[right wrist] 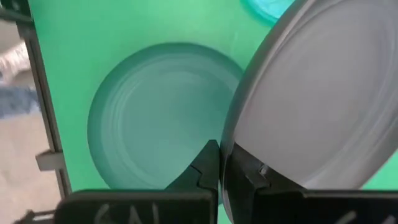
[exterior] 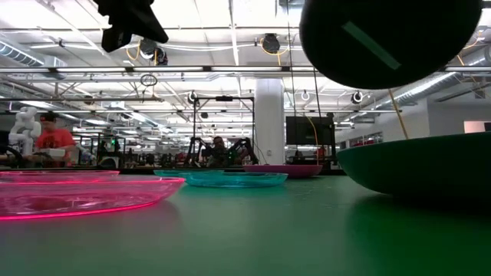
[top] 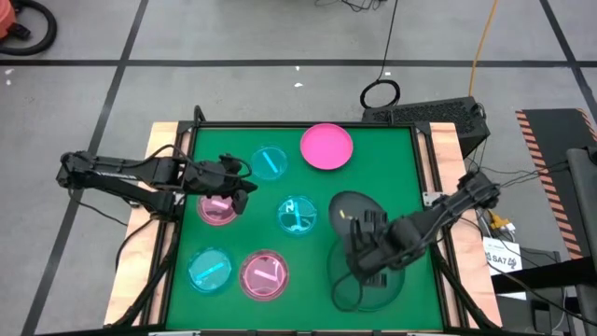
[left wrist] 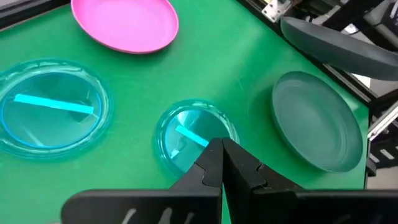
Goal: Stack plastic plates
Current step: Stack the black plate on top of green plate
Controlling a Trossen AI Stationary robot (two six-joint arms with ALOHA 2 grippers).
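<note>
While the right gripper (top: 367, 250) holds its fingers clamped on the rim of a black plate (right wrist: 323, 99) tilted in the air, a large dark plate (right wrist: 161, 115) lies flat below it near the worktop's right edge, toward the near right corner. The left gripper (top: 244, 180), fingers pressed together and holding nothing, hovers near the left edge between a cyan plate (top: 269, 161) and a translucent pink plate (top: 217, 207). An opaque pink plate (top: 326, 146) sits at the far edge, another cyan plate (top: 298, 214) at the centre, and a cyan plate (top: 210, 270) and a pink plate (top: 264, 275) lie side by side along the near edge; the large dark plate lies between the centre plate and the right edge. The low view alone shows the lifted plate well clear of the mat, and a workshop behind with a person in red (exterior: 54, 138).
</note>
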